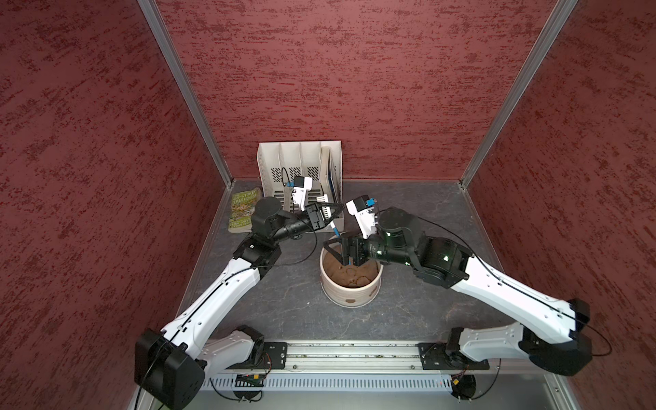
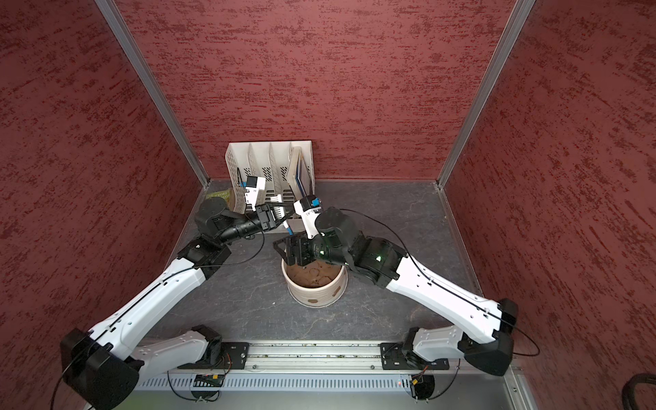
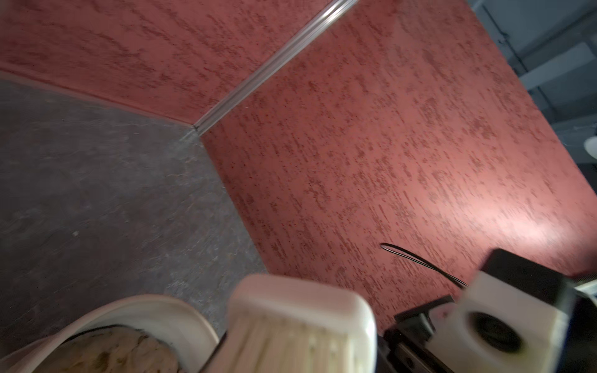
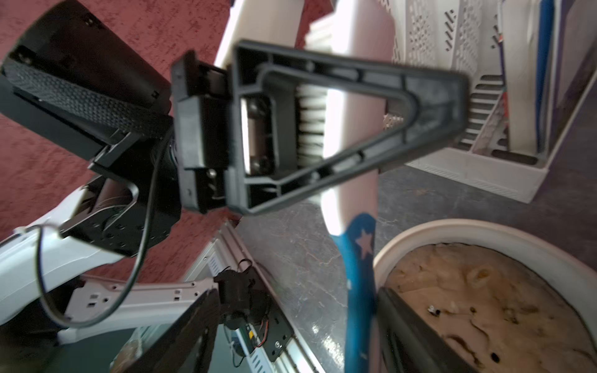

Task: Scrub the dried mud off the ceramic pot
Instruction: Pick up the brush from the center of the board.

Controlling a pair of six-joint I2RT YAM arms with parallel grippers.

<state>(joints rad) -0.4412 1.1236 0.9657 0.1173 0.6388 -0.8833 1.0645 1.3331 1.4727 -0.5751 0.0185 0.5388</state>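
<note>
A: What's on your grey table (image 1: 284,312) apart from the job?
B: You've a white file organiser (image 1: 269,159) standing against the red back wall (image 1: 355,88), with books (image 1: 328,170) upright in its rightmost slot.
A: Anything else?
B: A green paperback (image 1: 241,213) lying flat, cover up, just left of it, near the back left corner.

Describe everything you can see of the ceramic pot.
The ceramic pot is a wide cream-white cylinder with faint ridges round its wall. It stands upright on the grey table and holds lumpy brown soil to just below the rim. Small brown patches of dried mud cling to its outer wall.
</note>
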